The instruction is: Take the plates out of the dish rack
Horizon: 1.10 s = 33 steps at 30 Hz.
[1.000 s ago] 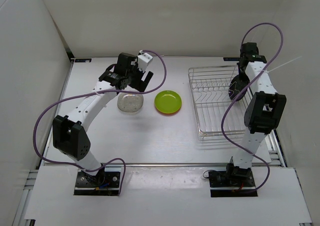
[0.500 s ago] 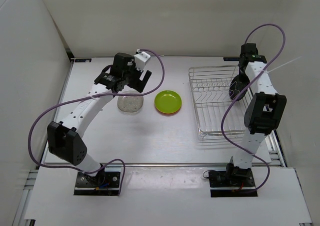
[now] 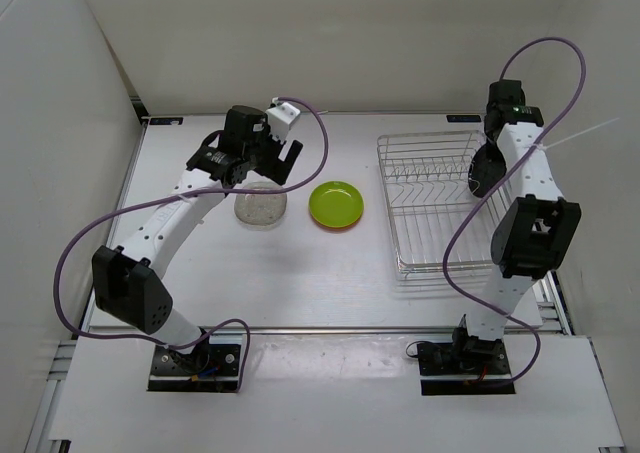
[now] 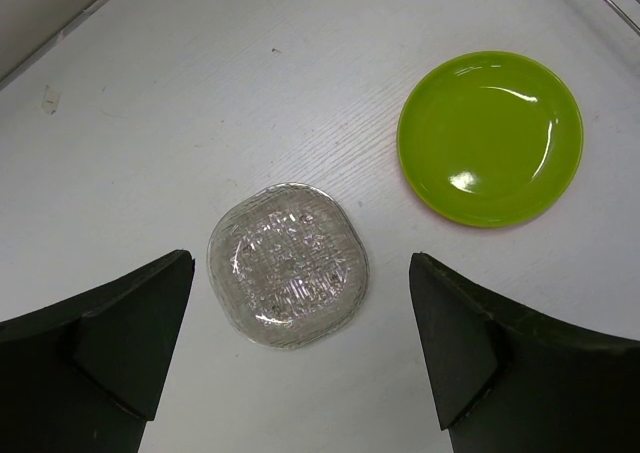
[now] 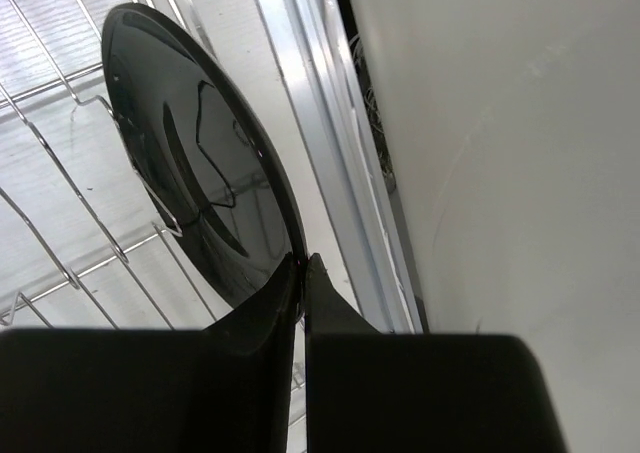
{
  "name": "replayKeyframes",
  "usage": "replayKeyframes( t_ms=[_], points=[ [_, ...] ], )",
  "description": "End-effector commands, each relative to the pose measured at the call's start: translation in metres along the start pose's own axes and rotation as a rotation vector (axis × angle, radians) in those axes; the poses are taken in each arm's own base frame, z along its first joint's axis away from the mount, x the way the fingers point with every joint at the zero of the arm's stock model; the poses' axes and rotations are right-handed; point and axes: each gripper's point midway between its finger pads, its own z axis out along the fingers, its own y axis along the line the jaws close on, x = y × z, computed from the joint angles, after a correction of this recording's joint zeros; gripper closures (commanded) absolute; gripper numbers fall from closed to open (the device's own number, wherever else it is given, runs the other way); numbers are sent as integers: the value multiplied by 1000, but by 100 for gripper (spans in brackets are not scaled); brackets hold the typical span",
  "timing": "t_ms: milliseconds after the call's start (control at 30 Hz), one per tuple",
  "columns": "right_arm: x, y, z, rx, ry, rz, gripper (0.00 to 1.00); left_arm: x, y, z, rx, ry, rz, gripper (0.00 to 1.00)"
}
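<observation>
The silver wire dish rack point(image 3: 425, 213) stands at the right of the table. My right gripper point(image 5: 303, 265) is shut on the rim of the black plate point(image 5: 195, 203), which it holds on edge above the rack's right side point(image 3: 483, 171). The clear plate point(image 3: 261, 207) lies flat on the table left of centre, and shows in the left wrist view point(image 4: 288, 264). The lime green plate point(image 3: 336, 204) lies beside it, stacked on the orange plate, of which only a thin rim point(image 4: 440, 208) shows. My left gripper point(image 4: 300, 348) is open and empty above the clear plate.
White walls close in the table at the left, back and right. The right wall is close beside the right arm. The rack's wire bars point(image 5: 60, 163) run under the black plate. Purple cables loop over both arms.
My right gripper has lifted the black plate up and to the right, off the rack's bars. My left arm has drawn back a little from the clear plate.
</observation>
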Motion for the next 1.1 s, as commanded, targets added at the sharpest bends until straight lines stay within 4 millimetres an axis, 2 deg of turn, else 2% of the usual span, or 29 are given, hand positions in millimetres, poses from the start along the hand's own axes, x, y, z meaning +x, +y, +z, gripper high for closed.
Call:
replayKeyframes(
  t_ms=[0, 400, 533, 633, 700, 733, 800, 833, 867, 933, 967, 1000, 1067],
  points=[
    [-23, -29, -42, 55, -109, 77, 100, -18, -3, -20, 13, -72, -6, 0],
    [-34, -52, -84, 85, -211, 135, 100, -20, -10, -23, 45, -94, -23, 0],
    [-37, -59, -103, 77, -255, 167, 100, -19, -19, -19, 91, -93, -32, 0],
    [-38, -64, -120, 57, -298, 185, 100, -26, -21, -20, 111, -103, -40, 0],
    [-38, -58, -128, 0, -320, 184, 100, -30, -29, -20, 155, -115, -47, 0],
    [-37, -56, -139, -40, -345, 187, 100, -30, -32, -18, 178, -108, -48, 0],
    [-33, -38, -145, -151, -361, 133, 100, -35, -45, -18, 250, -123, -54, 0],
    [-31, -13, -159, -318, -387, 91, 100, -36, -49, -19, 279, -129, -53, 0],
    [-25, 2, -165, -407, -384, 59, 100, -39, -60, -21, 344, -132, -61, 0],
    [-10, 32, -181, -602, -391, -36, 100, -48, -70, -25, 410, -149, -67, 0],
    [-2, 45, -190, -692, -388, -64, 100, -53, -86, -27, 494, -159, -70, 0],
    [3, 66, -210, -856, -411, -100, 100, -62, -94, -29, 535, -165, -83, 0],
    [15, 83, -230, -989, -407, -147, 100, -74, -116, -38, 631, -181, -81, 0]
  ],
)
